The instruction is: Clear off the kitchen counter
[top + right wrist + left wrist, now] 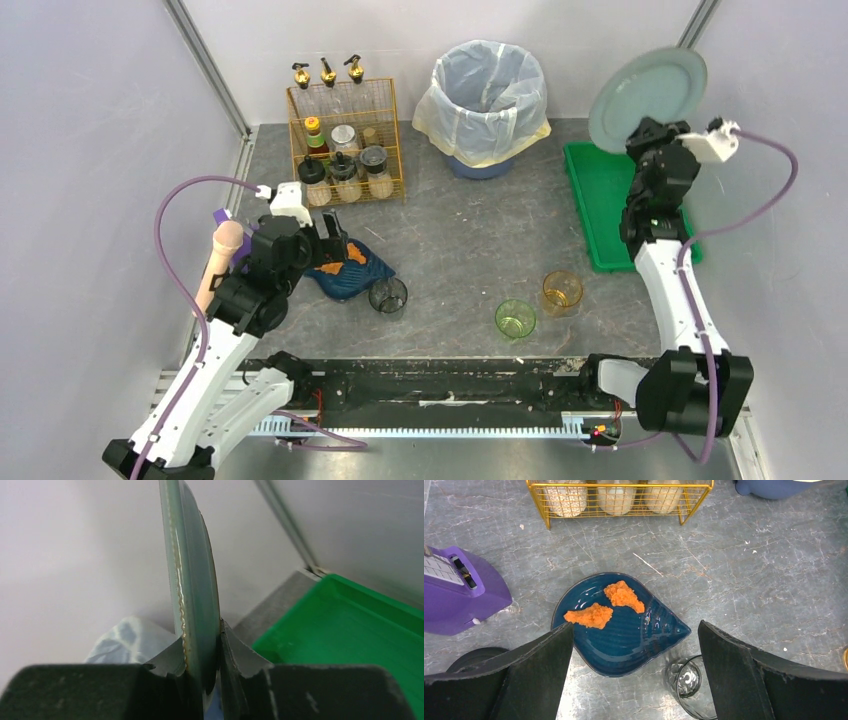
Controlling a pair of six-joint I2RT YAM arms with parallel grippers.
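Note:
The dark grey veined kitchen counter fills the middle. My left gripper is open above a dark blue leaf-shaped dish that holds two orange food pieces; the dish also shows in the top view. My right gripper is shut on the rim of a pale green plate, held on edge high above the green tray. In the right wrist view the plate stands upright between the fingers.
A clear dark glass, a green glass and an amber glass stand on the counter. A gold wire rack of bottles and a lined bin stand at the back. A purple device lies left.

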